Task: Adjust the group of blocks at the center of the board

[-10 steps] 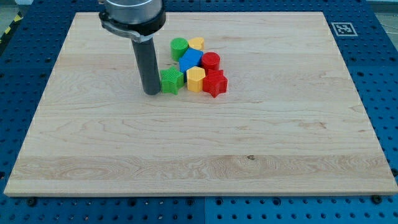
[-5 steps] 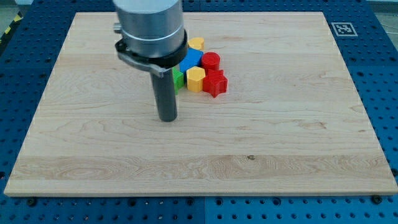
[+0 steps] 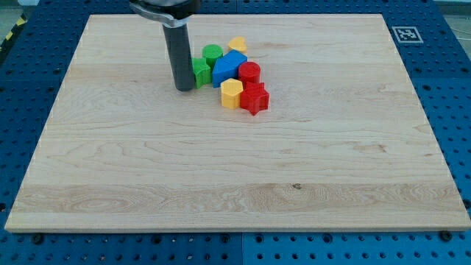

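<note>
A tight group of blocks lies a little above the board's middle. My tip (image 3: pixel 183 87) rests on the board, touching the left side of a green star block (image 3: pixel 201 72). Above that sits a green cylinder (image 3: pixel 212 53). A blue block (image 3: pixel 229 68) is to the right of the green ones, with a yellow heart-like block (image 3: pixel 237 46) above it. A red cylinder (image 3: pixel 249 72) sits right of the blue block. Below are a yellow hexagon (image 3: pixel 231 93) and a red star block (image 3: pixel 255 98).
The wooden board (image 3: pixel 235 169) lies on a blue perforated table. A black-and-white marker tag (image 3: pixel 407 34) sits at the board's top right corner.
My tip swung down and right, then back up to the group's left side. The green star block now sits higher, beside the blue block, away from the yellow hexagon.
</note>
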